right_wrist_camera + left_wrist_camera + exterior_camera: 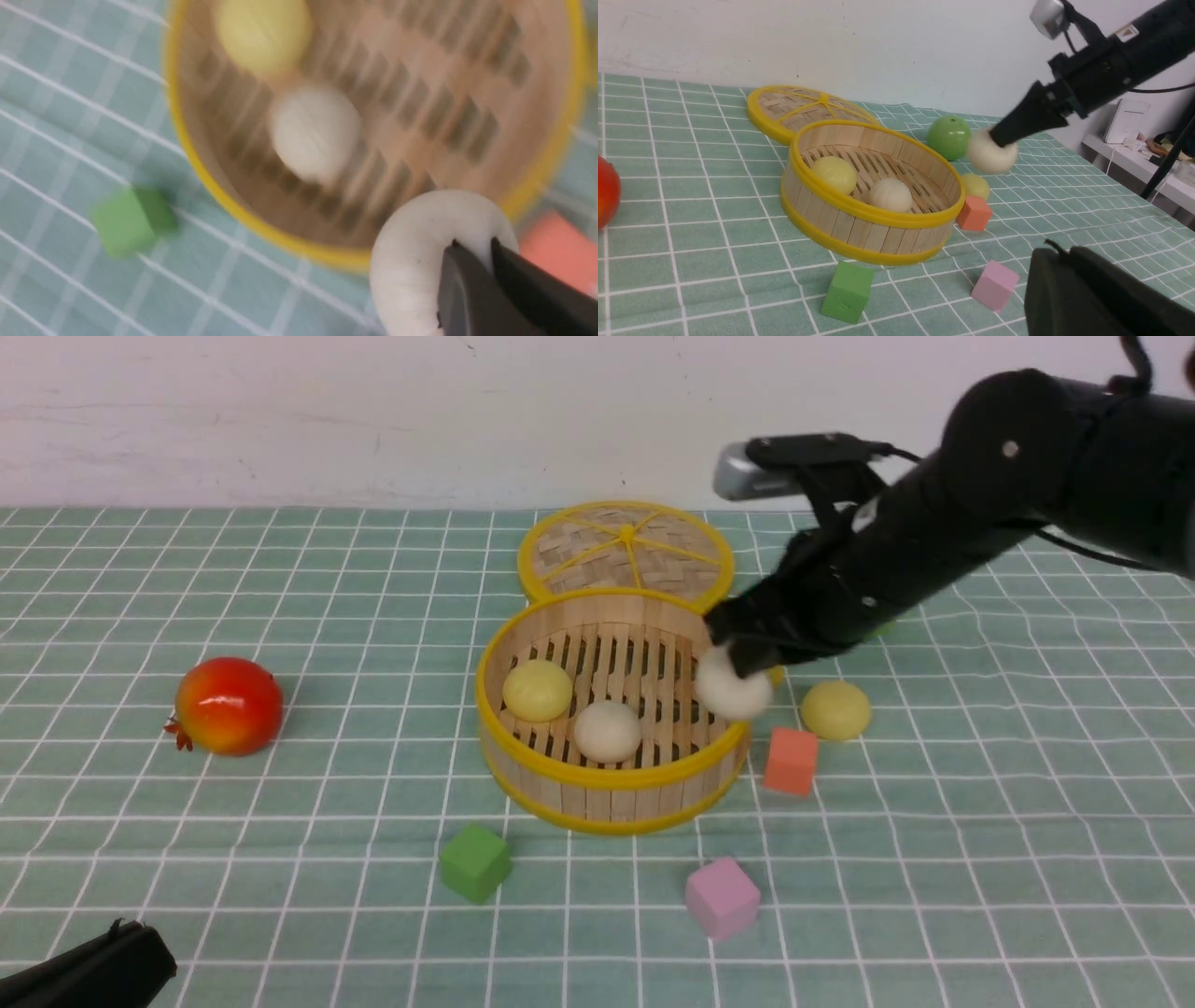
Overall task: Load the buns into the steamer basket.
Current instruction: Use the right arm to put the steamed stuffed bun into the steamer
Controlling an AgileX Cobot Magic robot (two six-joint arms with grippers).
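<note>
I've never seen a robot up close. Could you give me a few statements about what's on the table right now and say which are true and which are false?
1. A yellow bun and an off-white bun lie in the steamer basket. True.
2. The right pincer is empty. False: it is shut on a third bun, held in the air near the basket's rim.
3. The lid covers the basket. False: it lies flat behind the basket.
4. A fourth bun, yellow, sits on the cloth beside the orange cube. True.
5. The green cube is inside the basket. False: it sits on the cloth in front.
</note>
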